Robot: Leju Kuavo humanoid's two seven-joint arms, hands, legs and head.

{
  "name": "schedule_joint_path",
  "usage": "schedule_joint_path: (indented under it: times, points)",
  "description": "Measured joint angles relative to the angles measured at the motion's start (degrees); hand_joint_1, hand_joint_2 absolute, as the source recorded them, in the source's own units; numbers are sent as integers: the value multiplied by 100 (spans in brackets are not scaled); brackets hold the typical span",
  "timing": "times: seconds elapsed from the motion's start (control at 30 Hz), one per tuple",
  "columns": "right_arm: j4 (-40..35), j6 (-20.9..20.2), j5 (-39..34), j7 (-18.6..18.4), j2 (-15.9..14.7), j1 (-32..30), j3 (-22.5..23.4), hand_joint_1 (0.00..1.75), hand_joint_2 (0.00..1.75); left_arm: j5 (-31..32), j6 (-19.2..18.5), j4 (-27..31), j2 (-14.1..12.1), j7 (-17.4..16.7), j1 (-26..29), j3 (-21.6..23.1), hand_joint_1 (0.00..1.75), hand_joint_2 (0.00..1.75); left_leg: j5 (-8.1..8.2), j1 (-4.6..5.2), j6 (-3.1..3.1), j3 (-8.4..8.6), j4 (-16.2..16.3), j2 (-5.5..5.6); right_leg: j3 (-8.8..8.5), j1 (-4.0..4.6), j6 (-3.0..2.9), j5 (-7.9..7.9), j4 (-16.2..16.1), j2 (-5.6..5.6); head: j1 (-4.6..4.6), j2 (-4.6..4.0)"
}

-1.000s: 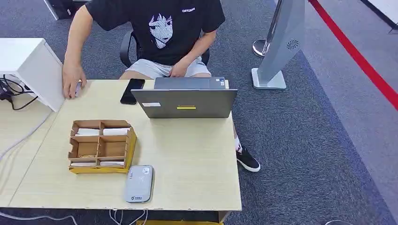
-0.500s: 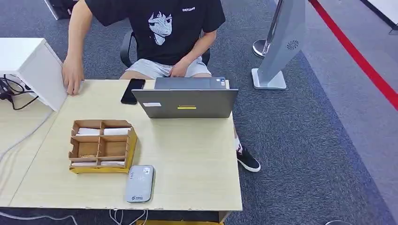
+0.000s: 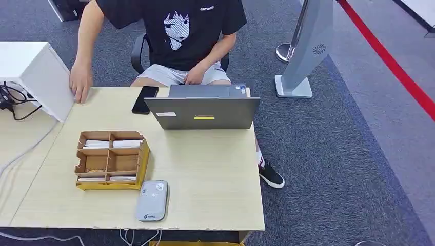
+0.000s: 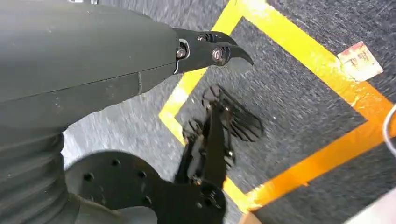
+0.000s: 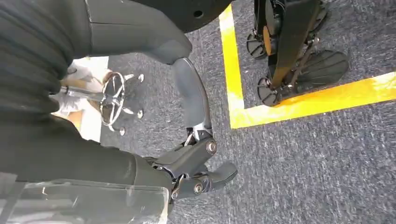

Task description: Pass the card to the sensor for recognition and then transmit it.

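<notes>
White cards [image 3: 127, 144] lie in the far compartments of a brown cardboard organizer [image 3: 142, 160] on the left half of the table; more white cards [image 3: 122, 179] lie in its near row. A grey card sensor [image 3: 152, 200] lies flat just in front of the organizer, at the table's near edge. My left hand [image 4: 198, 48] hangs over the carpet with nothing in it, its dark finger stretched out. My right hand [image 5: 192, 161] also hangs over the carpet, fingers loosely bent and apart, holding nothing.
A person sits across the table behind a grey laptop [image 3: 202, 113], one hand [image 3: 80, 83] against a white box [image 3: 31, 69] at the far left. A black phone [image 3: 144, 99] lies beside the laptop. Cables [image 3: 11, 105] trail at the left. Bare tabletop [image 3: 205, 174] lies right of the organizer.
The person's hand by the white box has drawn back slightly from the table surface toward the box's edge. The organizer, cards and sensor have not moved.
</notes>
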State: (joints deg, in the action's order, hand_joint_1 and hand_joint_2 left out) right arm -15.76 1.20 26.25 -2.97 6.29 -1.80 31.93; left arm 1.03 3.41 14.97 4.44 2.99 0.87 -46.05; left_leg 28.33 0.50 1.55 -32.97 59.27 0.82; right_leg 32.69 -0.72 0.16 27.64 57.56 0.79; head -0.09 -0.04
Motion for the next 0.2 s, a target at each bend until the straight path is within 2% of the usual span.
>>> schedule_joint_path:
  times: [0.03,0.07,0.2]
  points:
    - [-22,-2,-94,7,-20,-26,-105,0,175,-4,-15,9,-24,-7,24,158,0,175,0,0,0,0,0,0,0,0,0,0,0,0,2,0]
    - [-55,-7,-216,17,-48,-59,-238,0,0,-11,-35,35,-42,-20,61,352,0,175,0,0,0,0,0,0,0,0,0,0,0,0,2,0]
    - [-153,-24,-639,74,-140,-163,-727,0,0,-28,-87,126,-102,-65,174,1058,0,175,0,0,0,0,0,0,0,0,0,0,0,0,2,0]
